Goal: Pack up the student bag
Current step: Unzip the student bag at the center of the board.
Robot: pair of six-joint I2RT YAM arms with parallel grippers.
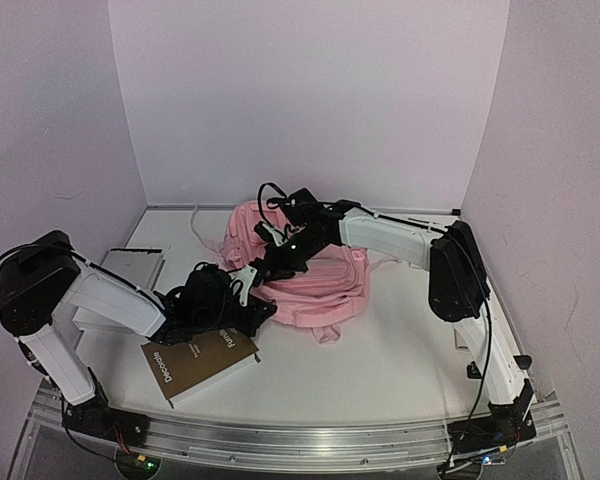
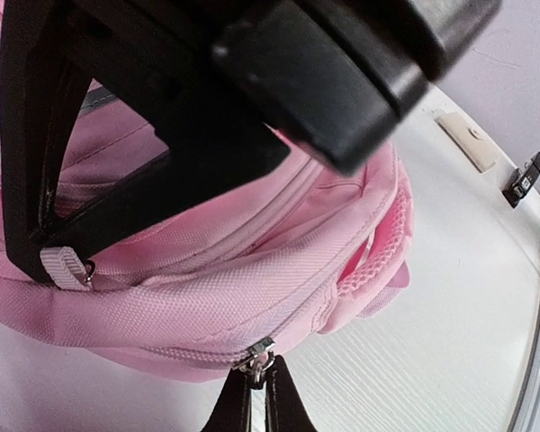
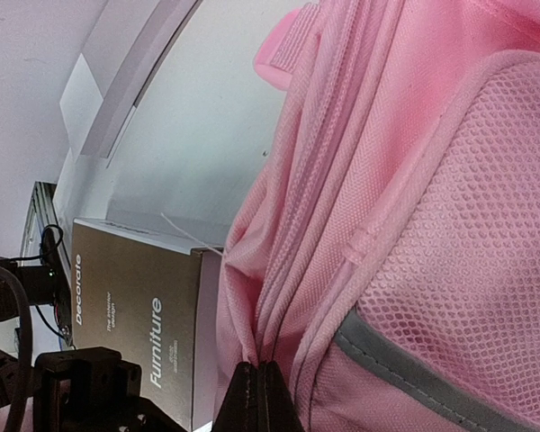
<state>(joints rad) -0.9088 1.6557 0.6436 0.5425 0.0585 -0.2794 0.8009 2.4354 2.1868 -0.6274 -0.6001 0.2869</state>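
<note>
Left gripper [image 2: 257, 405] pinched closed on metal zipper pull [image 2: 257, 358] at lower centre, student bag [image 2: 207, 297] just above across mid-frame, right gripper [image 3: 258, 396] clamped closed on student bag seam at bottom centre, brown book [image 3: 135, 297] lower left.

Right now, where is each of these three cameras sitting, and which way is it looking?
Top external: high behind the robot, looking down at the student bag and brown book; left arm and right arm show.
Left wrist: on the left arm, facing the bag's side; left gripper shut on a zip pull.
Right wrist: on the right arm, looking along the bag toward the book; right gripper shut.
Shared: top and right wrist both show the book.
</note>
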